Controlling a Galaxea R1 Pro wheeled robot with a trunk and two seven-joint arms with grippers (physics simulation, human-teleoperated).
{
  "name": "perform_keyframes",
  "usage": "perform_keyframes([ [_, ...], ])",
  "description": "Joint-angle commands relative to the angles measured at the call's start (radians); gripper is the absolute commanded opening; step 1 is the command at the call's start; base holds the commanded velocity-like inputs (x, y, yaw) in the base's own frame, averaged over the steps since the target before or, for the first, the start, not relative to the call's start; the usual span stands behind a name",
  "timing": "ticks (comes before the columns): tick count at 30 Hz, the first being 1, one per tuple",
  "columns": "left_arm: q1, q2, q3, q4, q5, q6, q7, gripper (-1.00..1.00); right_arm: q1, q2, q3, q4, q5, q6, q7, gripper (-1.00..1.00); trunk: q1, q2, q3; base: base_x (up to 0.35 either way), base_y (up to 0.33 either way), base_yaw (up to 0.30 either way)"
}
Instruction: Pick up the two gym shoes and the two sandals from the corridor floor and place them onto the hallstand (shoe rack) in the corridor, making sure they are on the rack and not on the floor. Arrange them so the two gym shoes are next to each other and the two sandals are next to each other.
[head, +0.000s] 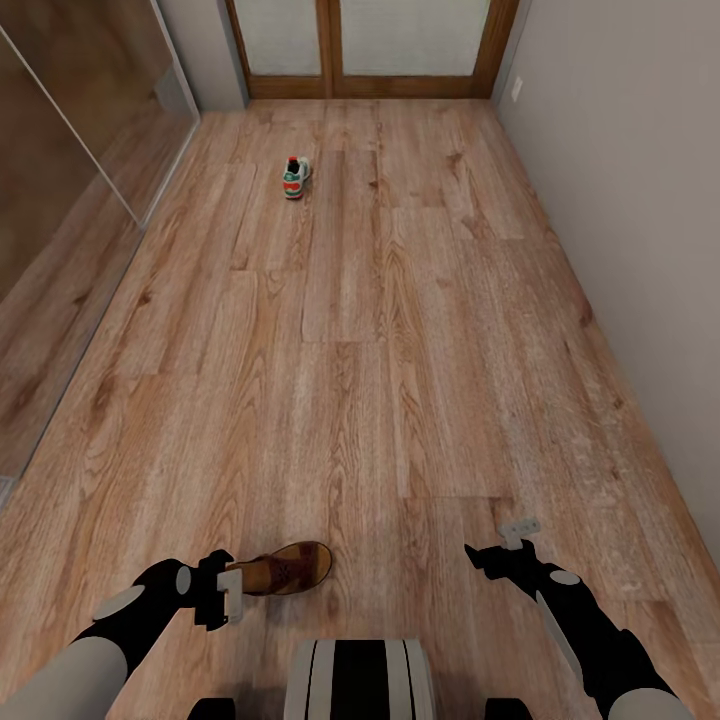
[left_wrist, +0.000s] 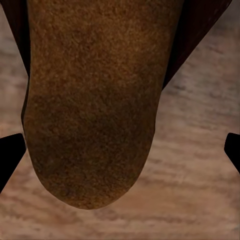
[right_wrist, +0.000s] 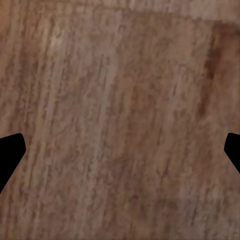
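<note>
head view: a long corridor of light-brown wood-grain plank flooring (head: 400, 330) is seen running toward wood-framed doors with frosted panels (head: 370, 45) at the far end. a white lace-up sneaker with green stripes and a red-orange heel patch (head: 295, 177) is seen standing alone on the planks far down the corridor, left of centre. a brown leather slip-on sandal with a dark reddish-brown strap and tan footbed (head: 285, 570) lies under the open left gripper (head: 232, 592), near the robot's trunk; it is not lifted off the floor. the right gripper (head: 512, 538) is seen well apart from it, over bare planks, with nothing in it.

left wrist view: the tan footbed of the sandal (left_wrist: 92, 105) is shown close up between the dark fingertips (left_wrist: 9, 155), which stand wide at both edges; the sandal is not grasped.

right wrist view: the flooring (right_wrist: 120, 110) is shown beneath spread, released fingertips (right_wrist: 10, 155).
</note>
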Motion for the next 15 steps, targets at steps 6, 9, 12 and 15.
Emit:
perform_keyframes([
  [6,0.000,0.001,-0.003,-0.002,-0.010,-0.008,-0.001,1.00,0.000,0.000,0.000,-0.002,0.005,0.005,0.004,1.00,0.000,0.000,-0.001,0.000,0.000,0.000],
  [9,0.000,0.001,-0.003,-0.003,-0.010,-0.007,0.000,1.00,0.000,0.000,0.000,-0.002,0.005,0.005,0.004,1.00,0.000,0.000,-0.001,0.000,0.000,0.000],
  [12,0.000,0.001,-0.003,-0.003,-0.010,-0.007,0.000,1.00,0.000,0.000,0.000,-0.002,0.005,0.005,0.004,1.00,0.000,0.000,-0.001,0.000,0.000,0.000],
  [15,0.000,0.001,-0.003,-0.003,-0.010,-0.007,0.001,1.00,0.000,0.000,0.000,-0.002,0.005,0.005,0.004,1.00,0.000,0.000,-0.001,0.000,0.000,0.000],
])
